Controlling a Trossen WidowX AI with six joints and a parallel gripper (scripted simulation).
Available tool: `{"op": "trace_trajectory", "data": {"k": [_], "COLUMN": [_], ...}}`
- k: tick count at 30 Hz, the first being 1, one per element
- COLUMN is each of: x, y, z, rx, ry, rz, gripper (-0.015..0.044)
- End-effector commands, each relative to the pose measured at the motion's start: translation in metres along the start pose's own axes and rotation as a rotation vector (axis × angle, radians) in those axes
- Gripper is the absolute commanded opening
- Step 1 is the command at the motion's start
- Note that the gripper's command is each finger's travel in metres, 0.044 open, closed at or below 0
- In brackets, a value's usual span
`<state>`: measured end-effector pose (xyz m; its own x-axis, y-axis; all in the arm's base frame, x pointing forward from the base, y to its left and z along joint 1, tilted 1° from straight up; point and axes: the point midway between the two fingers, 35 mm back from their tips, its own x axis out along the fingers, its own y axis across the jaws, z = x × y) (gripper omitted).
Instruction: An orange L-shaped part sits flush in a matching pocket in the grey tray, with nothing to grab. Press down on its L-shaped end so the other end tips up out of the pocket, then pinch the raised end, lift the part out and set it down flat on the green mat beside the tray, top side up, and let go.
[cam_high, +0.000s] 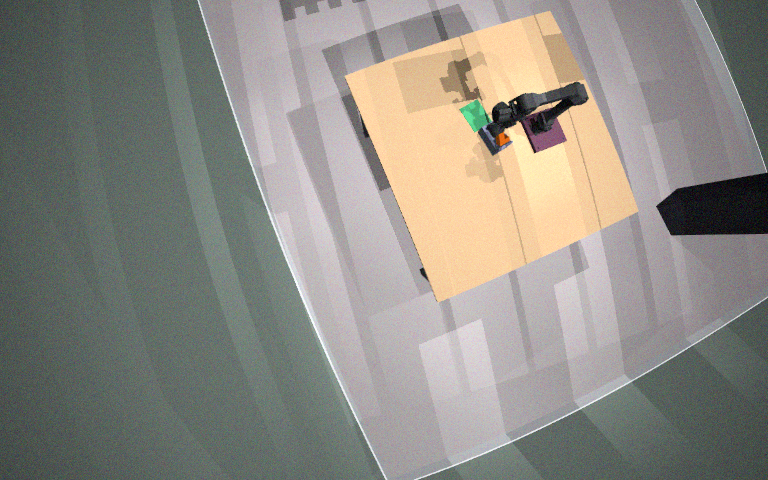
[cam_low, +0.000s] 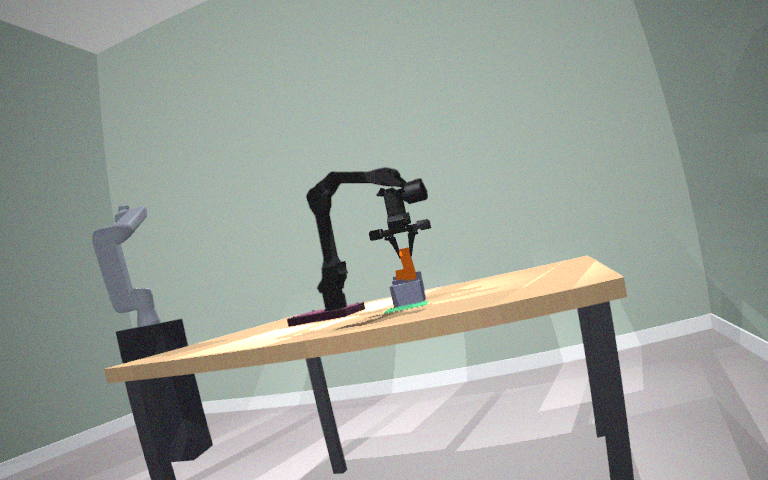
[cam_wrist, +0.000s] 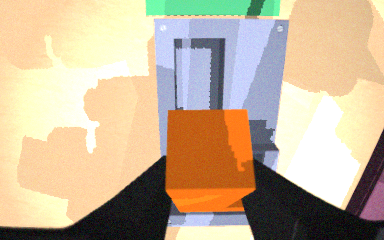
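The orange L-shaped part (cam_high: 501, 138) (cam_low: 405, 264) (cam_wrist: 209, 155) hangs upright, its upper end between the fingers and its lower end just above the grey tray (cam_high: 491, 146) (cam_low: 406, 293) (cam_wrist: 261, 65). My gripper (cam_low: 402, 246) (cam_wrist: 205, 164) is shut on the part's top end, above the tray. The tray's pocket (cam_wrist: 200, 70) shows dark and empty beyond the part in the wrist view. The green mat (cam_high: 474, 116) (cam_low: 404, 307) (cam_wrist: 210, 7) lies right beside the tray, on its far side in the wrist view.
A purple plate (cam_high: 543, 131) (cam_low: 325, 313) lies under the arm's base. The wooden table (cam_high: 487, 226) (cam_low: 453, 316) carries everything. A black pedestal (cam_high: 719, 204) (cam_low: 161, 384) with a grey arm (cam_low: 120, 266) stands off the table.
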<state>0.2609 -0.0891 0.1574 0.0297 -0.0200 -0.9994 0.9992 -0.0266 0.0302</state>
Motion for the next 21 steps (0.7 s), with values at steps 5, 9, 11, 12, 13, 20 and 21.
{"op": "trace_trajectory", "data": {"k": [5,9,11,12,13,20,21], "x": [-0.013,-0.015,-0.015,-0.016,-0.017,-0.018,-0.018], "y": [0.0,0.0,0.0,0.0,0.0,-0.001,-0.001], "z": [-0.001,-0.001,-0.001,-0.001,-0.001,0.009,0.013], "rx": [0.004,0.004,0.004,0.004,0.004,0.004,0.004], "ry": [0.004,0.004,0.004,0.004,0.004,0.003,0.003], "rz": [0.001,0.001,0.001,0.001,0.001,0.001,0.001], "gripper": [0.0,0.0,0.0,0.0,0.0,0.0,0.0]}}
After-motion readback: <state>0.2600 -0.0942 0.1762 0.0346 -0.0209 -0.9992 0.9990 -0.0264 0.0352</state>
